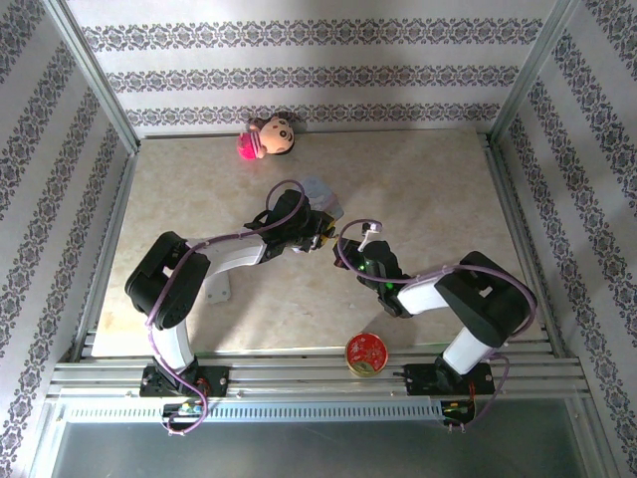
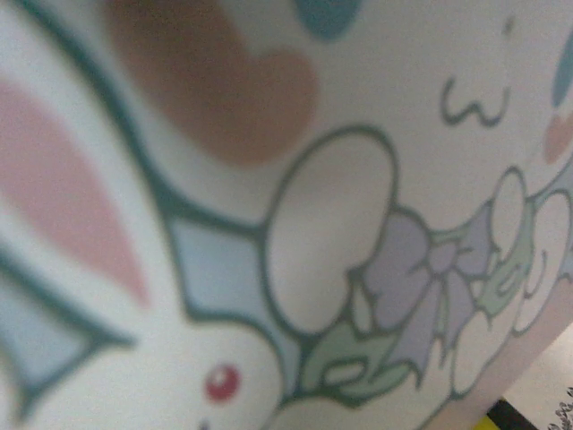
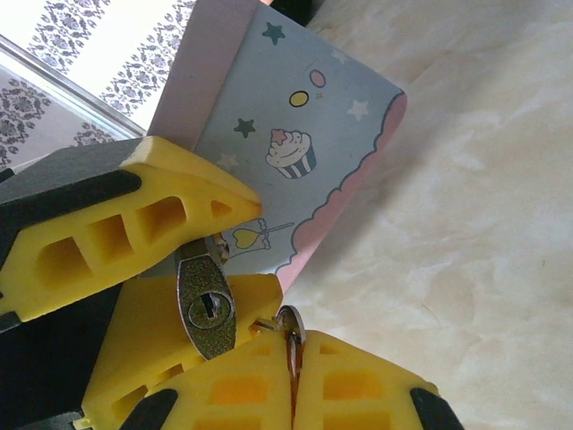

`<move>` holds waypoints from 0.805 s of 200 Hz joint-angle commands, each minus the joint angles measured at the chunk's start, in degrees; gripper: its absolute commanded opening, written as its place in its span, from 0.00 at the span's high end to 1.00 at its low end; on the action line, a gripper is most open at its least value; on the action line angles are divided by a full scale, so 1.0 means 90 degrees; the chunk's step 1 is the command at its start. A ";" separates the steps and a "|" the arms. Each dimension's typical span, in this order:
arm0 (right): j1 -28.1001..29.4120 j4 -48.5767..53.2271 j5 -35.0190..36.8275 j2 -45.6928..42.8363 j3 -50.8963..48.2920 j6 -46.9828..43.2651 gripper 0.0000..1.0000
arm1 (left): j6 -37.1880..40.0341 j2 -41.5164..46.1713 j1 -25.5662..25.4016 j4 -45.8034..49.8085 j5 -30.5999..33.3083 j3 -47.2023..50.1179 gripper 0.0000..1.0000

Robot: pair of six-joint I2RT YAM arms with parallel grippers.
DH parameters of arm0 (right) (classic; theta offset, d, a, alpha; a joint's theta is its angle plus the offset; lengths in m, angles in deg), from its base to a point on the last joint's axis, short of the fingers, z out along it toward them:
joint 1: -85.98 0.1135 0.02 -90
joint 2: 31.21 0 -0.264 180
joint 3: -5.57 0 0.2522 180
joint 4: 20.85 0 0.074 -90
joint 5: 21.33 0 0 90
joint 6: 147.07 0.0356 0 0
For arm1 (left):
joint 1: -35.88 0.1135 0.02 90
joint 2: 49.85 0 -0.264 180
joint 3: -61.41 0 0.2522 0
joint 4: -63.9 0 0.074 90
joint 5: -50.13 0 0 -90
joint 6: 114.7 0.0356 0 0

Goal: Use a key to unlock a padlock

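Note:
In the right wrist view the padlock (image 3: pixel 206 309), a small dark metal block, is pinched between the yellow fingers of my left gripper (image 3: pixel 235 255), its keyhole facing the camera. My right gripper (image 3: pixel 294 336) is shut on the key (image 3: pixel 291 327). The key's tip lies just right of the padlock's body, beside the keyhole and not in it. Behind them stands the pale blue box (image 3: pixel 295 116) with a cupcake print. From above, the left gripper (image 1: pixel 320 236) and right gripper (image 1: pixel 350 249) meet mid-table beside the box (image 1: pixel 320 194). The box's cartoon print (image 2: pixel 322 242) sits blurred, very close to the left wrist camera.
A doll head with a pink part (image 1: pixel 267 134) lies at the back wall. A red round tin (image 1: pixel 366 354) sits at the near edge between the arm bases. Metal frame rails (image 1: pixel 513 209) border the beige table (image 1: pixel 438 179). A black and yellow gripper corner (image 2: pixel 517 417) peeks past the box.

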 commanded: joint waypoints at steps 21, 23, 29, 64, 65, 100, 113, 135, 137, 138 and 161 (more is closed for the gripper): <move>0.0040 -0.0251 -0.0454 0.0101 0.0011 0.0148 1.00 | -0.0731 -0.0304 -0.0157 0.0153 -0.0858 0.0144 0.96; 0.0030 -0.0252 -0.0467 0.0094 0.0008 0.0144 1.00 | -0.0731 -0.0300 -0.0159 0.0155 -0.0859 0.0144 0.96; -0.0011 -0.0252 -0.0510 0.0072 -0.0007 0.0150 1.00 | -0.0726 -0.0315 -0.0157 0.0156 -0.0859 0.0145 0.96; -0.0232 -0.0221 -0.0836 -0.0065 -0.0070 0.0104 1.00 | -0.0667 -0.0294 -0.0157 0.0223 -0.0852 0.0130 0.96; -0.0235 -0.0227 -0.0836 -0.0076 -0.0078 0.0109 1.00 | -0.0670 -0.0292 -0.0157 0.0224 -0.0850 0.0127 0.96; -0.0243 -0.0348 -0.0528 -0.0508 -0.0388 -0.0111 1.00 | -0.0711 -0.0273 -0.0156 0.0253 -0.0779 0.0106 0.96; -0.0254 -0.0359 -0.0392 -0.0690 -0.0456 -0.0212 1.00 | -0.0702 -0.0268 -0.0156 0.0300 -0.0777 0.0077 0.96; -0.0243 -0.0275 -0.0257 -0.0937 -0.0649 -0.0319 1.00 | -0.0701 -0.0253 -0.0159 0.0295 -0.0754 0.0063 0.96; -0.0236 -0.0265 -0.0244 -0.0944 -0.0658 -0.0324 1.00 | -0.0702 -0.0251 -0.0157 0.0293 -0.0754 0.0060 0.96; -0.0232 -0.0263 -0.0242 -0.0946 -0.0659 -0.0330 1.00 | -0.0702 -0.0251 -0.0157 0.0293 -0.0758 0.0068 0.96; -0.0230 -0.0243 -0.0138 -0.1093 -0.0719 -0.0392 1.00 | -0.0711 -0.0271 -0.0156 0.0257 -0.0754 0.0062 0.96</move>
